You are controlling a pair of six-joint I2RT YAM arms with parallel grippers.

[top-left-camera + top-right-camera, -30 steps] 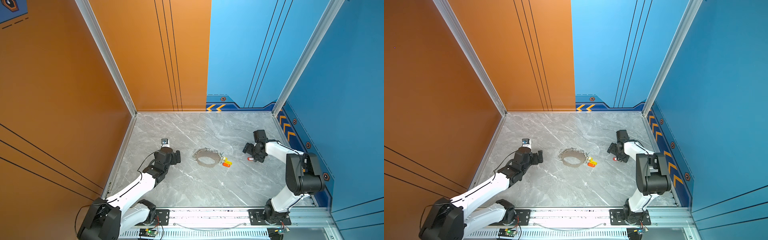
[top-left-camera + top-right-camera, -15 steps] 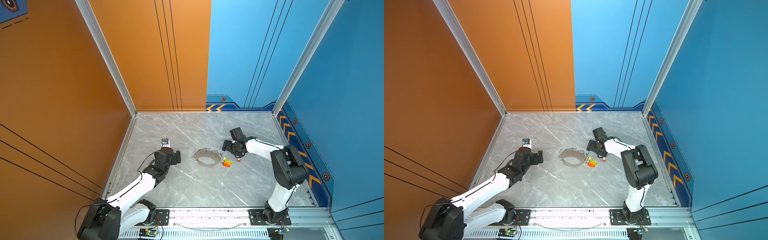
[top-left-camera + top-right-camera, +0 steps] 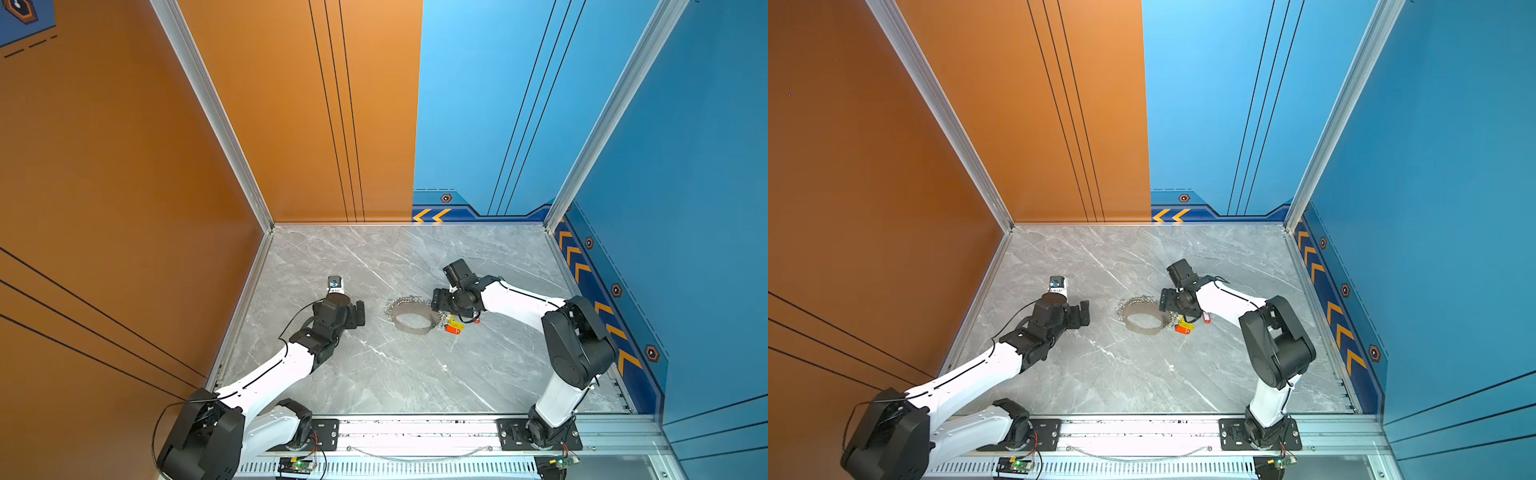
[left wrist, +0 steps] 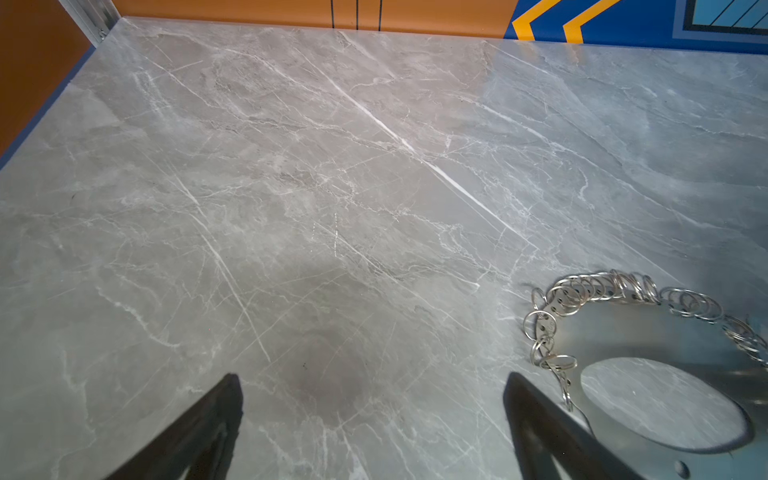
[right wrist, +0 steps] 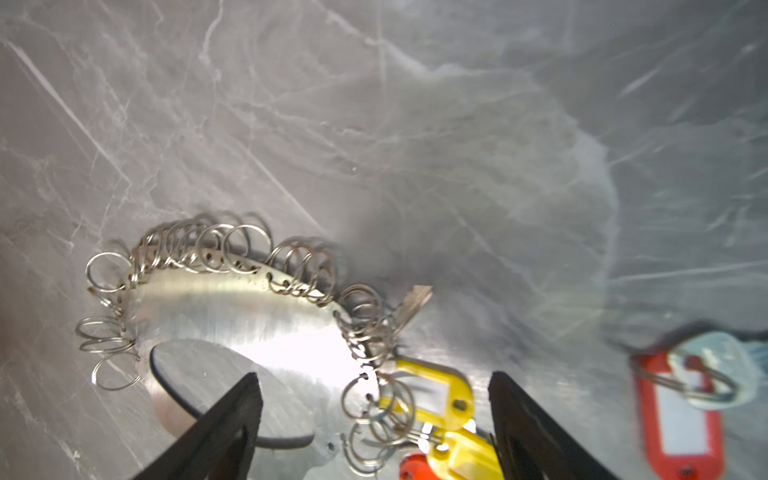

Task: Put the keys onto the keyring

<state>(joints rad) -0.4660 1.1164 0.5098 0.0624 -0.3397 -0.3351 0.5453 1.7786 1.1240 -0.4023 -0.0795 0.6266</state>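
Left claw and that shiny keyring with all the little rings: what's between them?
Nothing. Only bare grey marbled tabletop lies between the open left claw and the keyring. Both top views show this.

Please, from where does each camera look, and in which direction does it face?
Both top views: high over the robot's base, looking down on the table; the left arm and the right arm show whole.
Left wrist: on the left arm, low, facing across the table; the open left hand shows its dark fingertips.
Right wrist: on the right arm, facing down at the keyring and the yellow tag; the open right hand shows its fingertips.
Shared: both wrist views show the keyring.
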